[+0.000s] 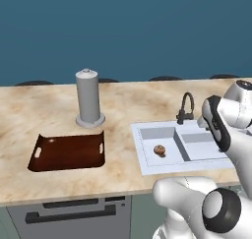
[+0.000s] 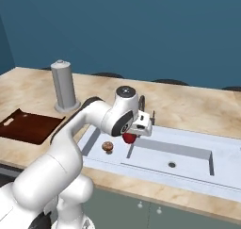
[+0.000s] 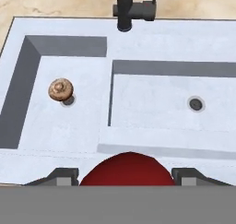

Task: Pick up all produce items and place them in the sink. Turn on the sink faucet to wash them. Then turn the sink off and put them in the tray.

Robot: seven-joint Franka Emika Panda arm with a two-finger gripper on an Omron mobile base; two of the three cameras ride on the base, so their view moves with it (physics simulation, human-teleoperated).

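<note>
My gripper (image 2: 130,137) hangs over the pale double-basin sink (image 2: 197,143), shut on the glossy red produce item (image 2: 129,138); the same red item (image 3: 128,168) sits between my fingertips (image 3: 62,176) in the hand view. The tan-brown mottled produce item (image 3: 61,89) lies in the left basin beside its drain, also visible from the base cameras (image 1: 159,150) (image 2: 108,146). The black gooseneck faucet (image 1: 185,107) stands on the sink's back rim (image 3: 126,8). The dark reddish-brown tray (image 1: 69,151) rests empty on the counter to the sink's left.
A tall grey cylinder (image 1: 89,98) stands on the marble counter behind the tray. The right basin has a small drain hole (image 3: 196,103). A divider wall (image 3: 110,98) separates the two basins. Cabinet fronts (image 1: 69,216) run below the counter edge.
</note>
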